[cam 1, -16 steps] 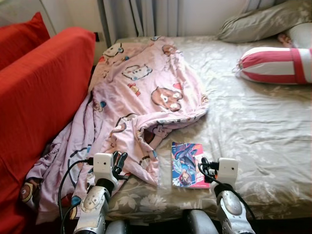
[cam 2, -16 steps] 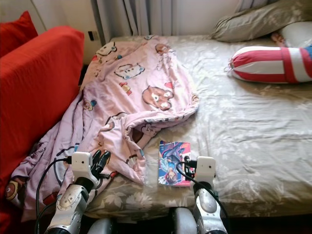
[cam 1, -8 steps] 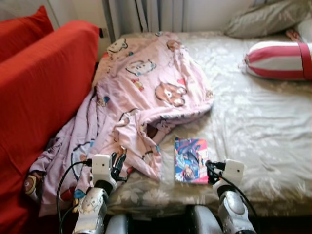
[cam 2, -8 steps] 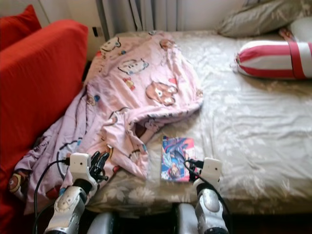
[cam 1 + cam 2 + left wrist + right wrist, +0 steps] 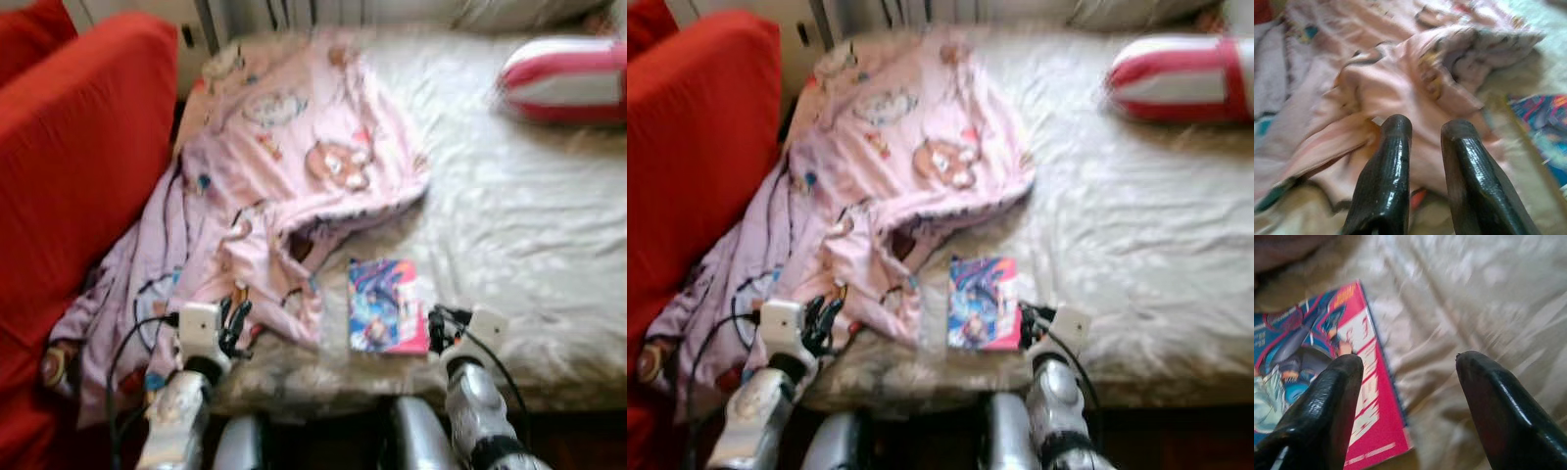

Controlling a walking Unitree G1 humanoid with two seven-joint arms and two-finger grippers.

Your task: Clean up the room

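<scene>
Book (image 5: 386,305), lower centre of frame, flat on bed (image 5: 519,235) near its front edge, beside crumpled pink blanket (image 5: 284,176). Right gripper (image 5: 1410,382), fingers spread wide and empty, straddles the book's corner, likely lining up to grasp. Left gripper (image 5: 1425,142), fingers slightly parted, empty, hovers over blanket folds.

Both head views are motion-blurred, so the cartoon prints on the pink blanket (image 5: 284,186) and the cover art of the book (image 5: 384,305) smear into colour patches, while the striped pillow (image 5: 566,78) and red sofa (image 5: 69,166) run off the frame's edges.
</scene>
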